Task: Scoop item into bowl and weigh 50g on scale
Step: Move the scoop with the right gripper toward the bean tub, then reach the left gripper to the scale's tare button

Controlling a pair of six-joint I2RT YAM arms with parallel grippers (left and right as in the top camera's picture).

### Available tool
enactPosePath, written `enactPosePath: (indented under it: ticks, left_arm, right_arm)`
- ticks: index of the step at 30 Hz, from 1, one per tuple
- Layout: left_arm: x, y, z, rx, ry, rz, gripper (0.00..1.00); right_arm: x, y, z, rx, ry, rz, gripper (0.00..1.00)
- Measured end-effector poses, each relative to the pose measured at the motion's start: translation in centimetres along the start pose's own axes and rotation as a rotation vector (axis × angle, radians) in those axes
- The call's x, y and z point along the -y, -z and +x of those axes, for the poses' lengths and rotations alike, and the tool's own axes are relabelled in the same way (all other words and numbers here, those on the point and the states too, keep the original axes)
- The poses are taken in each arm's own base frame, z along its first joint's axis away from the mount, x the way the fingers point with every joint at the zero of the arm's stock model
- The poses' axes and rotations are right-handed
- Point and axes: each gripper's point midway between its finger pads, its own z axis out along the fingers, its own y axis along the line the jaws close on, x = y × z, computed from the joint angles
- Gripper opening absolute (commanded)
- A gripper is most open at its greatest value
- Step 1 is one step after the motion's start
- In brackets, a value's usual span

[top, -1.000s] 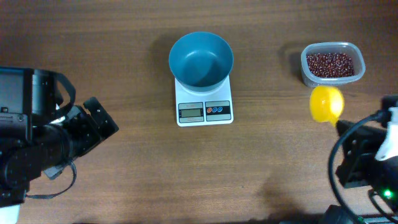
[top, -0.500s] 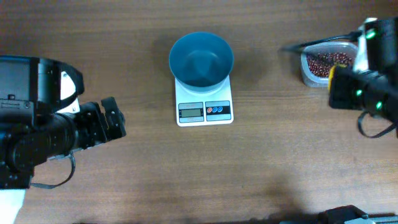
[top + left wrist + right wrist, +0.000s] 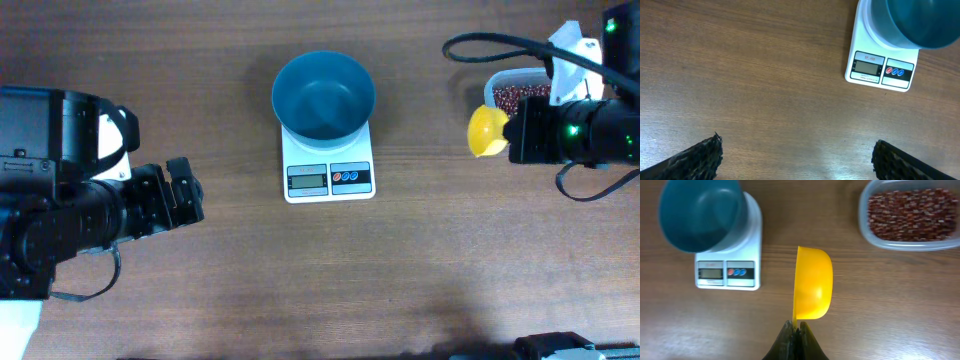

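Note:
The teal-blue bowl (image 3: 323, 95) stands on the white scale (image 3: 329, 170) at the table's middle; both also show in the left wrist view (image 3: 910, 22) (image 3: 880, 70) and the right wrist view (image 3: 701, 212) (image 3: 729, 267). The red-brown beans (image 3: 910, 214) fill a clear tub (image 3: 510, 95) at the far right. My right gripper (image 3: 796, 325) is shut on the handle of a yellow scoop (image 3: 812, 287), held on its side just left of the tub (image 3: 486, 130). My left gripper (image 3: 795, 155) is open and empty, left of the scale.
The tub's wall (image 3: 900, 244) lies up and right of the scoop. A black cable (image 3: 490, 42) loops over the table behind the right arm. Bare wood lies between the scoop and the scale.
The right arm swung up from the front right to the tub and turned; the scoop now points left of the tub. The left arm shifted slightly right, then held.

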Motion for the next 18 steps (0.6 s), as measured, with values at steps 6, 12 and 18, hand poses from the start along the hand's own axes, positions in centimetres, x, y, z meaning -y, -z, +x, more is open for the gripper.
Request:
enactPosePath:
  ticks: [6, 12, 18]
  left_arm:
    - [0.0, 0.0, 0.0, 0.0, 0.0, 0.0, 0.99]
    - [0.0, 0.0, 0.0, 0.0, 0.0, 0.0, 0.99]
    - [2.1, 0.1, -2.1, 0.084, -0.161, 0.097, 0.99]
  right_arm:
    - [-1.5, 0.1, -0.9, 0.036, 0.058, -0.084, 0.04]
    - [-1.6, 0.5, -4.7, 0.193, 0.094, -0.07, 0.04]
    - [-0.9, 0.4, -3.8, 0.154, 0.083, -0.036, 0.04]
